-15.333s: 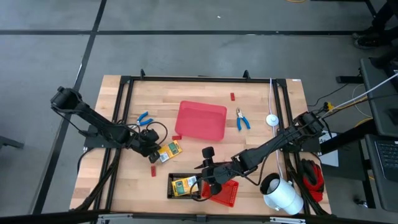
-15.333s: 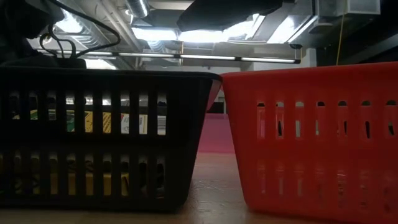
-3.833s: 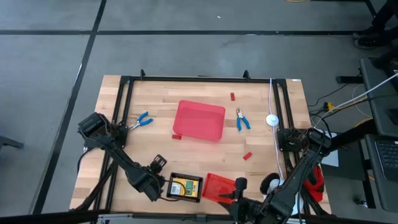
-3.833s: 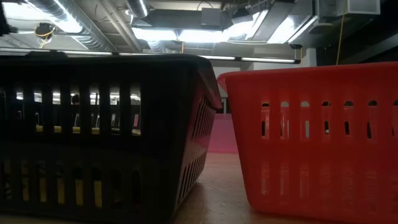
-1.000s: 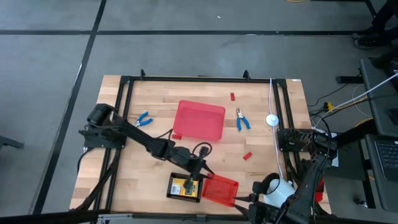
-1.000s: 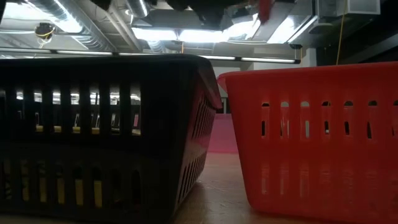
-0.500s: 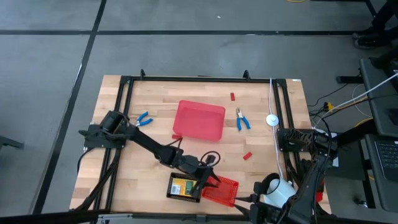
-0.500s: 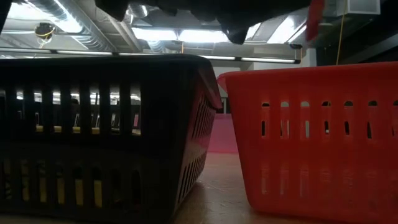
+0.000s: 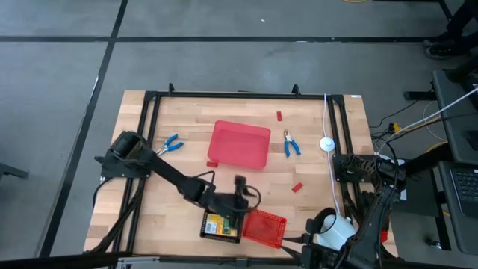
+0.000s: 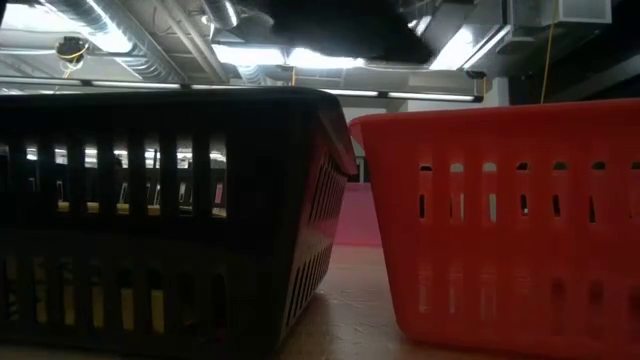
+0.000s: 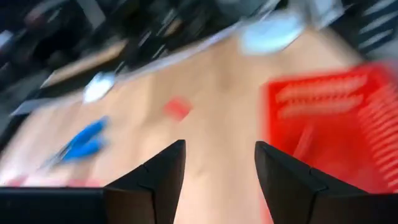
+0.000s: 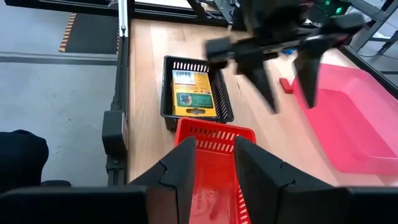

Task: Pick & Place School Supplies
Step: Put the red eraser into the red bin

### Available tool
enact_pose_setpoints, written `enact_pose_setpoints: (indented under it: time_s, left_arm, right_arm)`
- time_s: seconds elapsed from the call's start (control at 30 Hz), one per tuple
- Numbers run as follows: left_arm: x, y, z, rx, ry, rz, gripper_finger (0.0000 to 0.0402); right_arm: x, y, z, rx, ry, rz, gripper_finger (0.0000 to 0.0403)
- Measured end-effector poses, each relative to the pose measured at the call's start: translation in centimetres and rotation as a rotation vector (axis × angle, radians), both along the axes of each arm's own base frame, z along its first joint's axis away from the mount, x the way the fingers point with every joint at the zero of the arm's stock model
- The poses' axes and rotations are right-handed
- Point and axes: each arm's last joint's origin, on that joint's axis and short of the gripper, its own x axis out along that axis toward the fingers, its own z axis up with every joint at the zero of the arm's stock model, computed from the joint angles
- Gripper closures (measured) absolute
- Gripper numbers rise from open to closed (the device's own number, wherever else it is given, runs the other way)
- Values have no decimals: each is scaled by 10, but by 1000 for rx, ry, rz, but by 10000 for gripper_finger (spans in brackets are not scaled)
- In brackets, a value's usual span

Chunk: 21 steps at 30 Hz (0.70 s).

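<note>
While my left gripper (image 9: 239,196) hovered low-centre with fingers (image 12: 263,79) spread and empty, a yellow-and-green card box (image 9: 218,225) lay in the black basket (image 9: 207,217); its print was unreadable. My right gripper (image 12: 212,163) sat bottom-right, its fingers parted, grasping nothing.

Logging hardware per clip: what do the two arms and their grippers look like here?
Both arms are dark, jointed and slim, with black cables looping along them. The left gripper has two long, tapering black fingers on a crossbar; the right gripper shows two blocky, angular black fingers. No markings are legible.
</note>
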Motion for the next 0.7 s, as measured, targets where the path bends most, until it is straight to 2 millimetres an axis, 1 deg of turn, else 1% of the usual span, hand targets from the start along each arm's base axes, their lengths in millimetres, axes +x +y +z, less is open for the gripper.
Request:
enact_pose_setpoints:
  time_s: [0.1,0.2,0.3,0.37,0.47,0.5,0.7]
  left_arm:
    - [-12,19,13,-11,90,136,216]
    - [-29,49,28,-124,247,229,222]
    - [-41,76,33,-227,422,238,229]
    - [-49,88,38,-288,515,186,234]
    - [-61,101,31,-309,720,140,241]
    - [-63,105,28,-300,762,138,243]
    - [-63,126,25,-269,801,143,254]
  right_arm:
    - [-1,0,0,2,0,1,289]
    - [-1,0,0,3,-1,1,289]
    - [-1,0,0,3,-1,1,289]
    - [-1,0,0,3,-1,1,289]
    - [-2,1,0,8,0,3,289]
    - [-3,2,0,10,-1,5,289]
    - [-10,5,0,17,-9,16,289]
